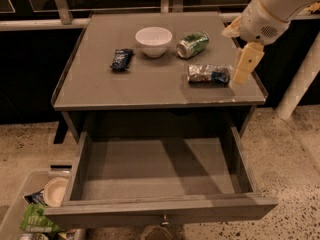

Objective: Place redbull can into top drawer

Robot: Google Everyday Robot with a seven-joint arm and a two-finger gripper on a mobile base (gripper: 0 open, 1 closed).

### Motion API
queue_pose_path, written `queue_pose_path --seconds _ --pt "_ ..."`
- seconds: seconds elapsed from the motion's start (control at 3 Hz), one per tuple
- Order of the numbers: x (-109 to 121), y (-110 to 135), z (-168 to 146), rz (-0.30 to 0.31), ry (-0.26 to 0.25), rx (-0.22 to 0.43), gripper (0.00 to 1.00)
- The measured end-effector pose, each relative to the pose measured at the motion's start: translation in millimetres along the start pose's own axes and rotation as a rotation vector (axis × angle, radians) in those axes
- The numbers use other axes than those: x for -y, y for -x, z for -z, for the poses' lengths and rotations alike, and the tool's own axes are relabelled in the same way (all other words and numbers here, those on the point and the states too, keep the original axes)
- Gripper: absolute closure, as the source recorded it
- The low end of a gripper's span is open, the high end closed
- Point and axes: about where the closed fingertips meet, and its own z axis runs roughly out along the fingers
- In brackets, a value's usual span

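The redbull can (209,73), silver with blue markings and a dented surface, lies on its side on the right part of the grey table (150,89). The top drawer (160,176) is pulled wide open below the table; its inside is bare, and its front panel has a small knob (163,223). My gripper (243,69) hangs from the white arm at the upper right, just to the right of the can and above the table's right edge.
A white bowl (154,41), a green can (192,44) on its side and a small dark blue packet (122,59) lie farther back on the table. A bin with trash (35,209) stands on the floor at lower left. A white pole (300,84) is at right.
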Motion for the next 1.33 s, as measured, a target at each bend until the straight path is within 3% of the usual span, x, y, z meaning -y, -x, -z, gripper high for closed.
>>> queue_pose_path --seconds 0.33,0.67,1.33 --pt "23.7 -8.9 -38.4 -0.021 0.008 0.083 0.00" --pt "24.4 -29.8 -75.4 -0.059 0.035 0.179 0.00" --pt "37.7 -27.4 -83.1 -0.055 0.041 0.194 0.00"
